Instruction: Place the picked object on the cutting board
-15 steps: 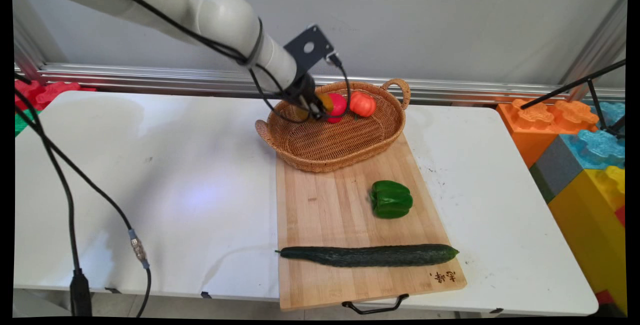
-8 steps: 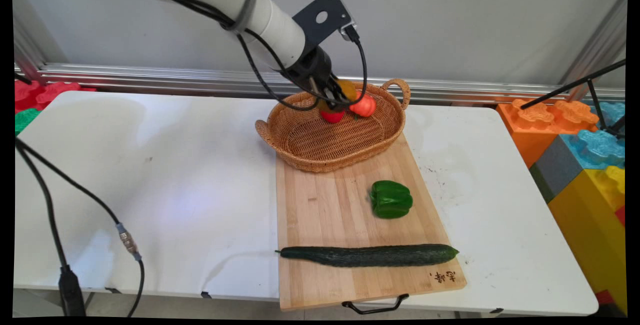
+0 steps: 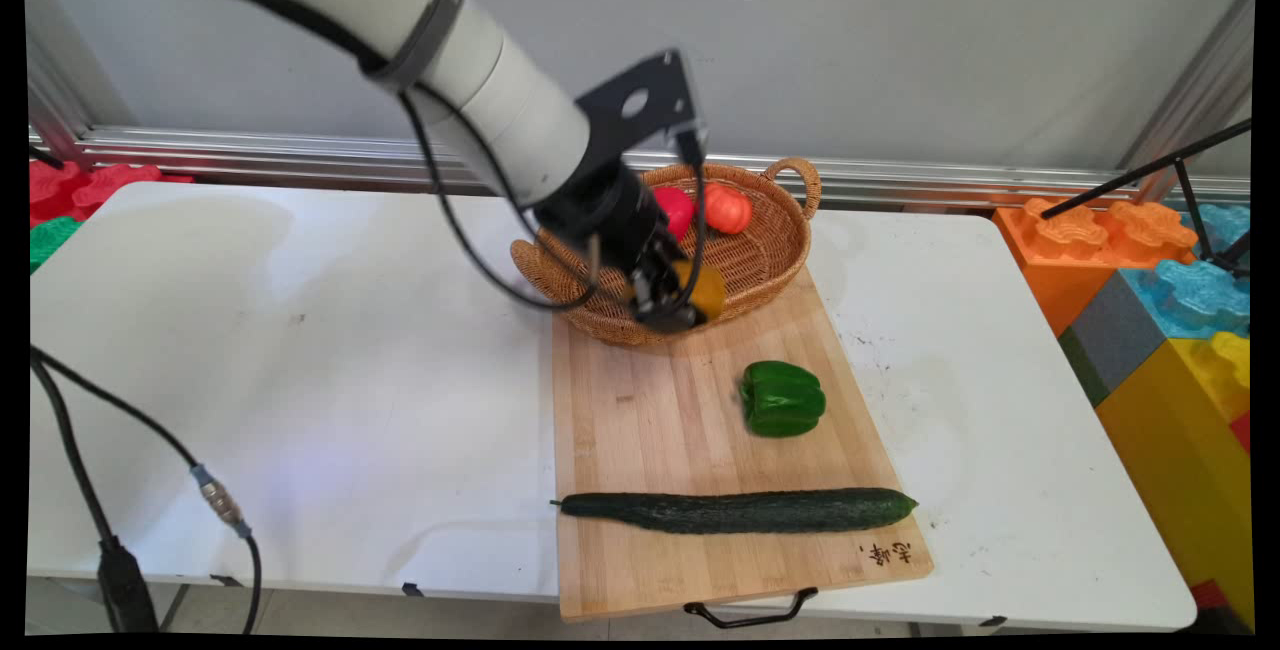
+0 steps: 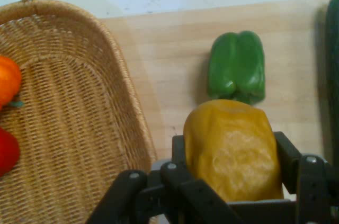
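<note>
Gripper (image 3: 672, 302) clenched around a yellow pepper (image 3: 705, 288), carried in the air above the near rim of a wicker basket (image 3: 770, 250). The hand view shows the yellow pepper (image 4: 233, 150) squeezed between both black fingers (image 4: 288, 160), a detail the arm blurs in the main view. Only the main view shows the whole scene: a red pepper (image 3: 675, 210) and a tomato (image 3: 727, 208) at the basket's far side, a green pepper (image 3: 783, 398) and cucumber (image 3: 738, 510) on the cutting board (image 3: 640, 430).
</note>
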